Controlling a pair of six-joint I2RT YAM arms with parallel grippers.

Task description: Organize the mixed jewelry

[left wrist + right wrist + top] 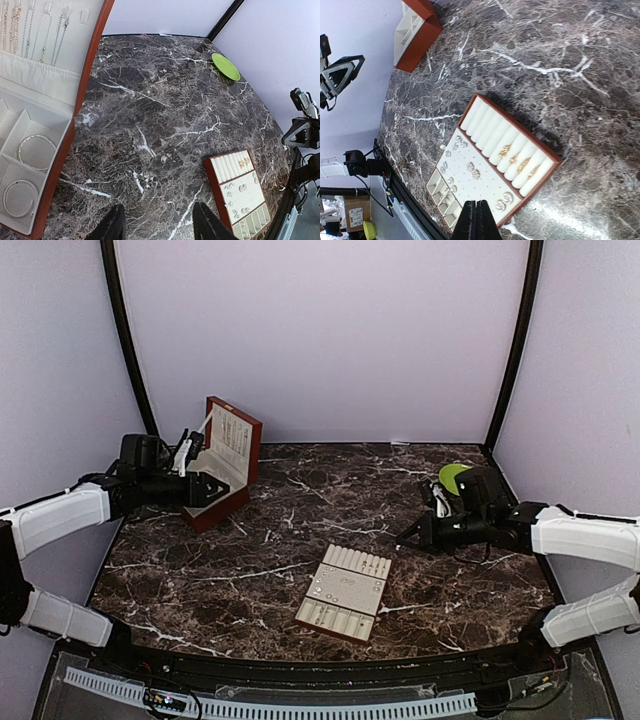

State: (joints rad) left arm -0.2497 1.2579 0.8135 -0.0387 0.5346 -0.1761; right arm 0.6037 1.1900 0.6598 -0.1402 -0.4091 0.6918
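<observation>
Mixed jewelry: tiny pale bits, sitting on the flat middle part of the cream tray, near the middle of the tabletop.
Left pincer: spread about half way, with nothing between its fingers. It hangs over the tabletop just beside the box.
Box: red-brown wood, on the left, lid standing up. Thin chains hang down inside the lid. Two round hoops lie flat in its white pockets.
Tray: well apart from the box, closer to the near edge.
How it will feel: I think each bit is very light and hard, and slippery too. It could easily flick away or get lost. A hard squeeze might bend it.
Where to hold: I would pinch one bit at a time, from straight above, by its two sides, using just the fingertips.
Which way it points: the bits are too small to tell. The tray's long side runs from near to far, leaning a little right. The soft rolls are at the far end, with gold rings stuck between them in a row across.
Right pincer: pressed together, pinching nothing, hanging by the far end of the tray.
Plate: green, in the far right corner.
</observation>
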